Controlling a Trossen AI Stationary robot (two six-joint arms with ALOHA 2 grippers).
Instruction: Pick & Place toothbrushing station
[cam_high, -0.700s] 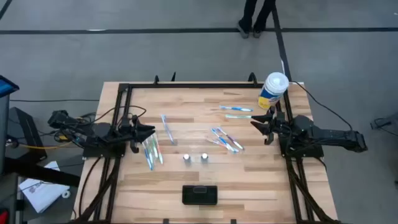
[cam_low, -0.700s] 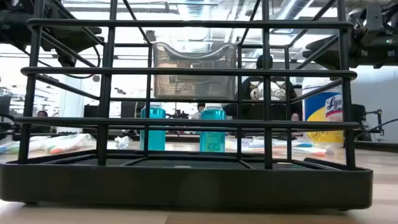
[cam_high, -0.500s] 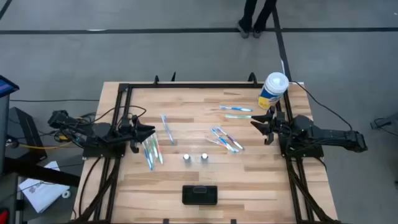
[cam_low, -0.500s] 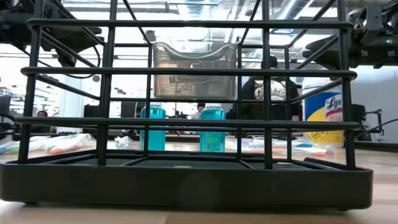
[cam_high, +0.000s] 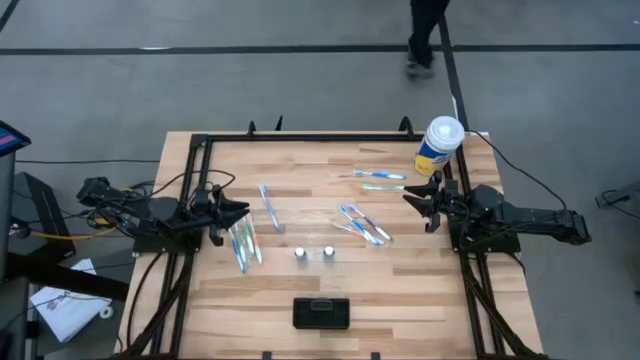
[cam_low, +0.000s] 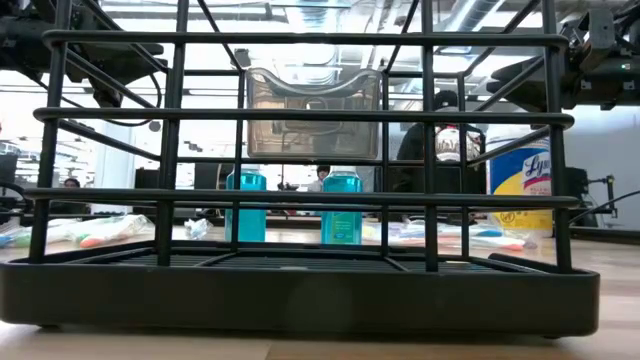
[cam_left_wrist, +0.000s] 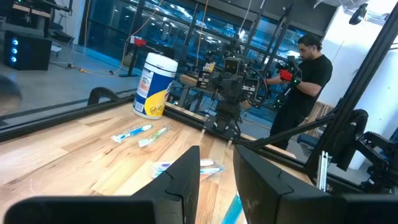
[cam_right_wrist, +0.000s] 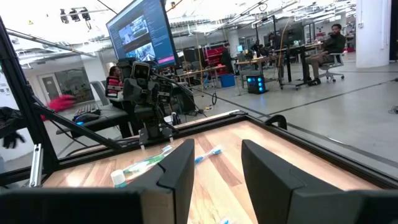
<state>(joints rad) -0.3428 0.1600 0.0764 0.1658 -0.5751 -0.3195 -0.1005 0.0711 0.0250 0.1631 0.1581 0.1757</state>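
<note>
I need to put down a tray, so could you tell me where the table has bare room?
Bare wood lies either side of the black holder at the near edge. The middle is crowded with toothbrushes and two small bottles.

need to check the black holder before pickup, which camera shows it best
The low view: the black holder fills the picture, showing its wire bars, base tray and clear cup. The high view shows it only as a small dark block at the table's near edge. Neither wrist view shows it.
</note>
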